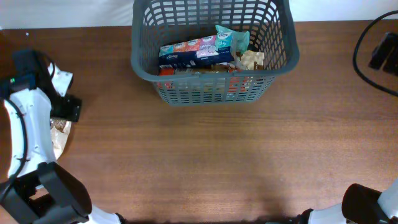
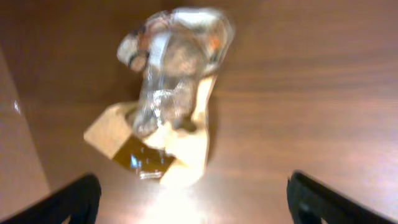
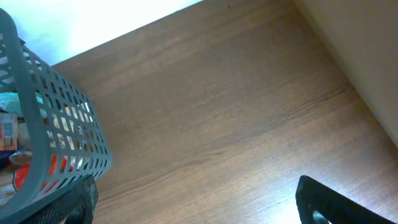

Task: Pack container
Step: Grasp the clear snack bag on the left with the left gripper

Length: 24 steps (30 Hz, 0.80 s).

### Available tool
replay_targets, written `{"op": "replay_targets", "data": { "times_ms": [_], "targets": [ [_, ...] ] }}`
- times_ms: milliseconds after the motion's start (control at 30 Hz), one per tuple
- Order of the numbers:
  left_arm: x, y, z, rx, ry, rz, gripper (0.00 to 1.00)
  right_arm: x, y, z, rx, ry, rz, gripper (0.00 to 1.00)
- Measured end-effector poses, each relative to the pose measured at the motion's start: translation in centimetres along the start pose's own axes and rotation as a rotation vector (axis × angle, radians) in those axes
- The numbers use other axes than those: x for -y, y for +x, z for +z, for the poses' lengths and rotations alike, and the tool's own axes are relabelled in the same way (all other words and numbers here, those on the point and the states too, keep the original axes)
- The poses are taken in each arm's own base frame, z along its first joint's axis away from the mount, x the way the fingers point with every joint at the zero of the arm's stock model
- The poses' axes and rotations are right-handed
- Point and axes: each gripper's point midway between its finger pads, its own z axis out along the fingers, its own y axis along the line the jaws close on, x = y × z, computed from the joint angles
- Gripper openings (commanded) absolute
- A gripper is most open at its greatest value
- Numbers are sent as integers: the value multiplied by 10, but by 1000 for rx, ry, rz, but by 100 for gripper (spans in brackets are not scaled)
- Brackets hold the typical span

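Hovering spread left gripper (image 2: 196,208) over packet (image 2: 171,93), well apart from container (image 1: 211,73)

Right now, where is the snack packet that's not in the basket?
The snack packet lies on the table, far left, right by the open left claw, well away from the basket.

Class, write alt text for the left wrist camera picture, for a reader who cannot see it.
A clear snack packet with a tan and brown end lies on the brown wooden table, slightly blurred. The left gripper hangs above it, open, its dark fingertips at the bottom corners.
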Motion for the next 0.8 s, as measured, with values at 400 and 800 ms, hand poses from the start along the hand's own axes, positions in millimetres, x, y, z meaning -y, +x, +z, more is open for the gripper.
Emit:
{"op": "replay_targets", "data": {
  "times_ms": [400,800],
  "targets": [
    [-34,25,67,-115,-41,-104,89,0,0,0,0,0,0,99],
    [-20,27,130,-188,1,-84,77,0,0,0,0,0,0,99]
  ]
}}
